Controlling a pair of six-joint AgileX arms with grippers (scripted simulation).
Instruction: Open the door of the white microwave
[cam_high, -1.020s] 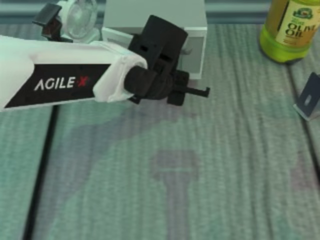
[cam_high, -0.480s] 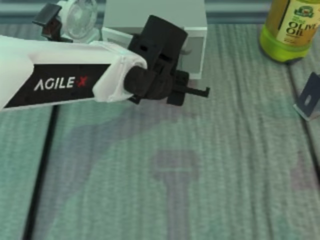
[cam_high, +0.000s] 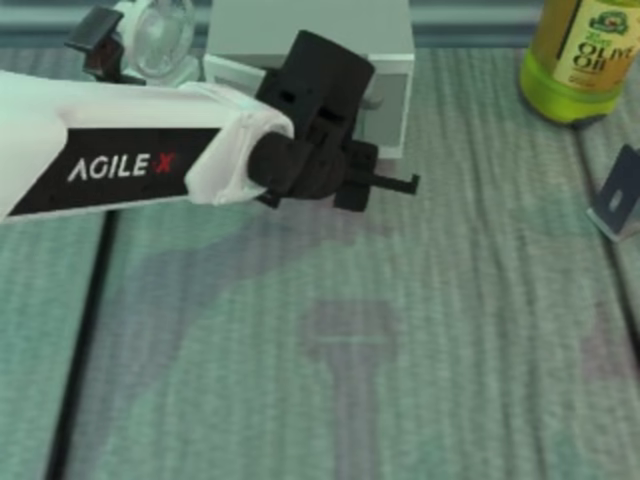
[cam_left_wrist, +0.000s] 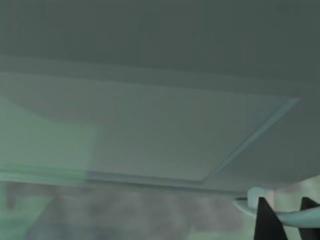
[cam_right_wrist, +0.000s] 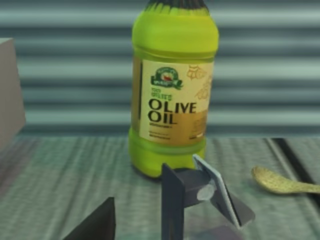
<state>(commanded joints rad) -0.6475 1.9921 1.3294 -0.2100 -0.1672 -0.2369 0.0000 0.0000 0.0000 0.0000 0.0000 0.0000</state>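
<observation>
The white microwave (cam_high: 330, 30) stands at the back of the table, left of centre. My left arm reaches across its front, and my left gripper (cam_high: 345, 165) is at the door, hiding most of it from above. In the left wrist view the door (cam_left_wrist: 150, 130) with its greyish window fills the picture. Its white curved handle (cam_left_wrist: 252, 202) runs between my two dark fingertips (cam_left_wrist: 265, 222), so my left gripper (cam_left_wrist: 286, 220) is shut on it. How far the door stands open does not show. My right gripper (cam_right_wrist: 105, 222) is parked off the table's right side.
A yellow-green olive oil bottle (cam_high: 580, 55) stands at the back right. A grey-blue stand (cam_high: 615, 195) sits at the right edge, with a speckled spoon (cam_right_wrist: 280, 181) beyond it. A round white fan (cam_high: 160, 35) stands left of the microwave.
</observation>
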